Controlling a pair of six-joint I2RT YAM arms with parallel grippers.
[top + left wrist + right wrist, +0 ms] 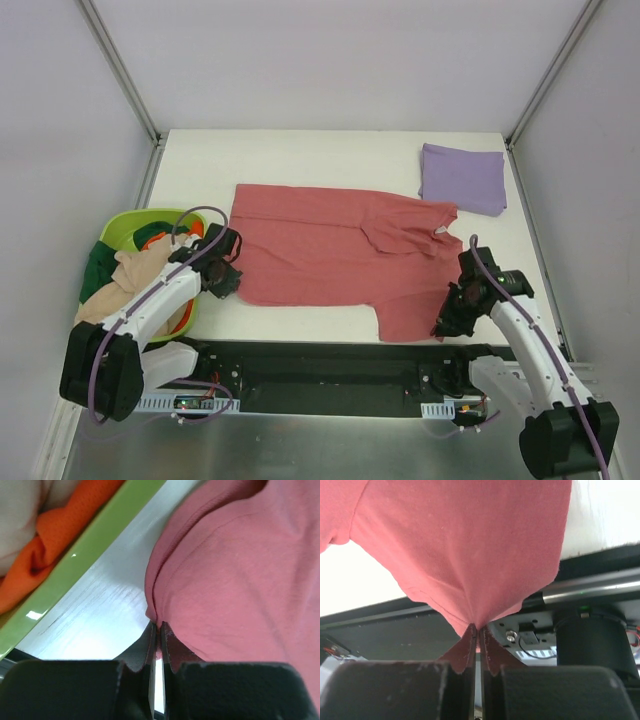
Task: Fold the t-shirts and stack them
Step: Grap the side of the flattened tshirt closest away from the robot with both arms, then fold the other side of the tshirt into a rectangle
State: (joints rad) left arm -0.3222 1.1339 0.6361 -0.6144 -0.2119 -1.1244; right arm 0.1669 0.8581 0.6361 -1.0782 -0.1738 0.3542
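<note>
Both jaws clamp the red t-shirt (pixel 330 250), one at each near corner.

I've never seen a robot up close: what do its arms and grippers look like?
Both the left arm and right arm have white shells with black joints. A thin purple cable loops along each. The left gripper and right gripper are black, with two flat tapering fingers.
</note>
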